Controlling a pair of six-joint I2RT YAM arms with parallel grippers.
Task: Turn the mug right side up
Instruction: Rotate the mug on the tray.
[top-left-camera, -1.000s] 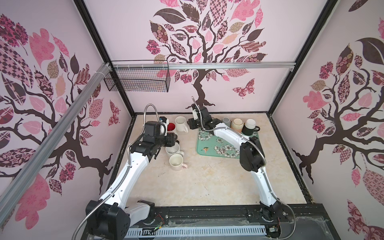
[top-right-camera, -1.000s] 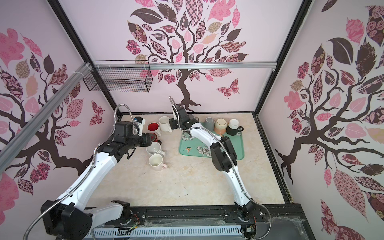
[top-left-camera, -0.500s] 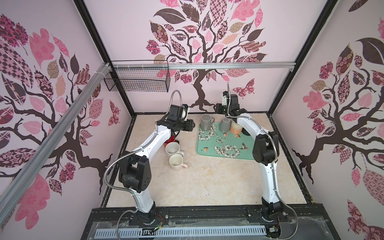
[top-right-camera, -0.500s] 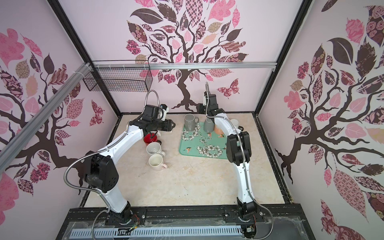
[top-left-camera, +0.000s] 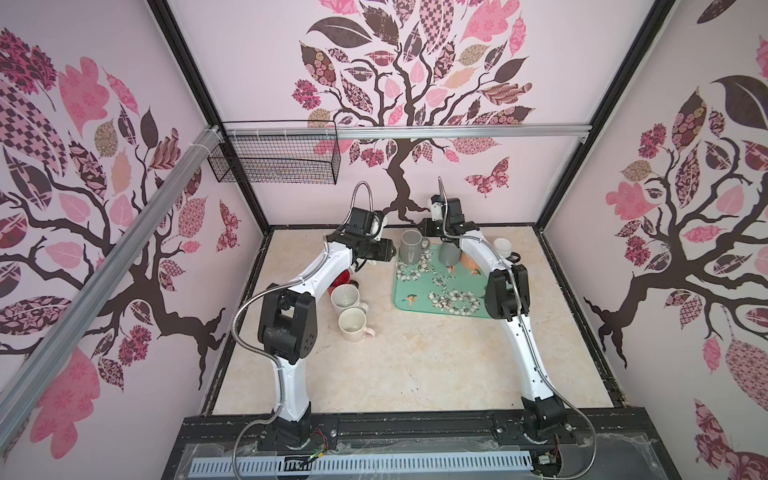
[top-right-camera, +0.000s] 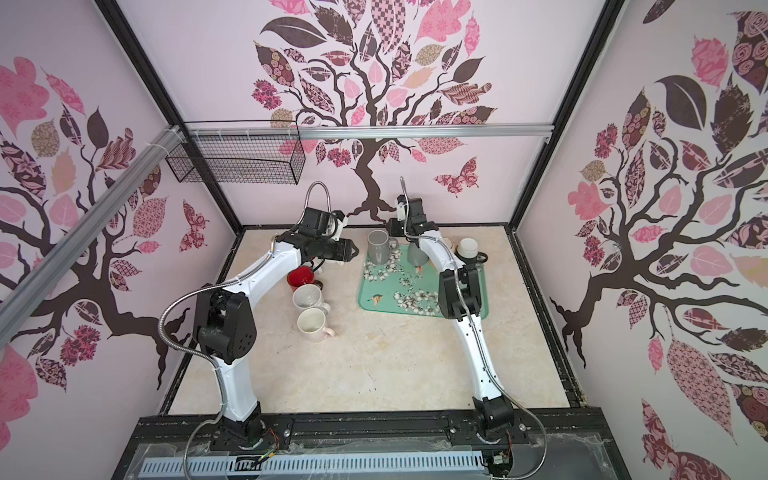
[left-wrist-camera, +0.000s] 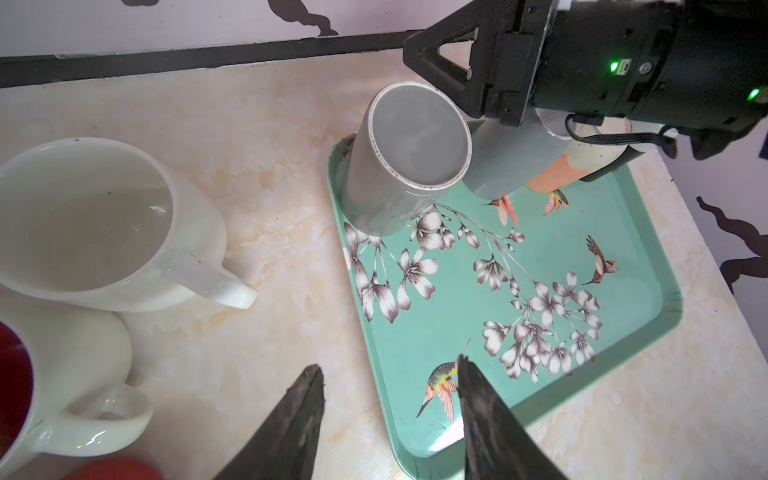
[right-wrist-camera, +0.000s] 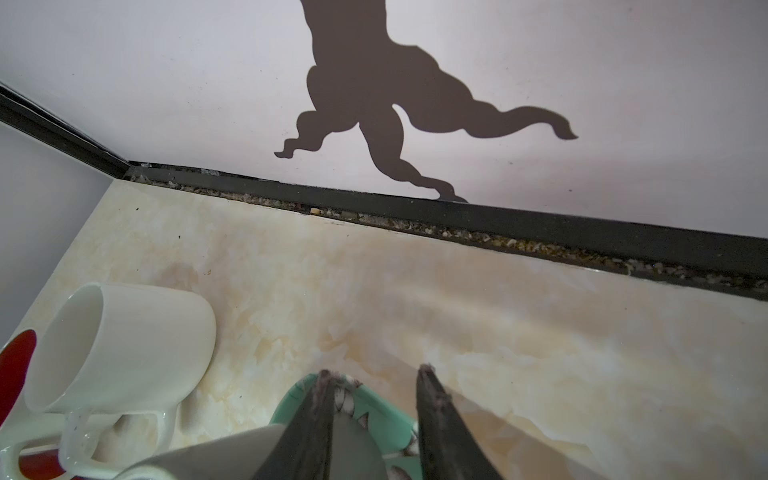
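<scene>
Right gripper (right-wrist-camera: 376, 370), jaws narrowly apart and empty, just over the grey mug (left-wrist-camera: 411, 153); mug upright at the far-left corner of the tray (left-wrist-camera: 540, 249); left gripper (left-wrist-camera: 390, 374) half open, empty, above the worktop (left-wrist-camera: 270, 208) at the tray's left edge.

Tall grey ceramic mug (top-left-camera: 410, 247) now in plain sight, upright, mouth up, at far-left corner of green floral tray (top-left-camera: 419, 306); second ago right pincer (right-wrist-camera: 376, 370) covered that corner. Right arm (top-left-camera: 478, 251) swung back toward rear wall. Left arm (top-left-camera: 328, 262), earlier higher over white mugs (top-left-camera: 345, 297), now lower, left pincer (left-wrist-camera: 390, 362) facing tray.
</scene>
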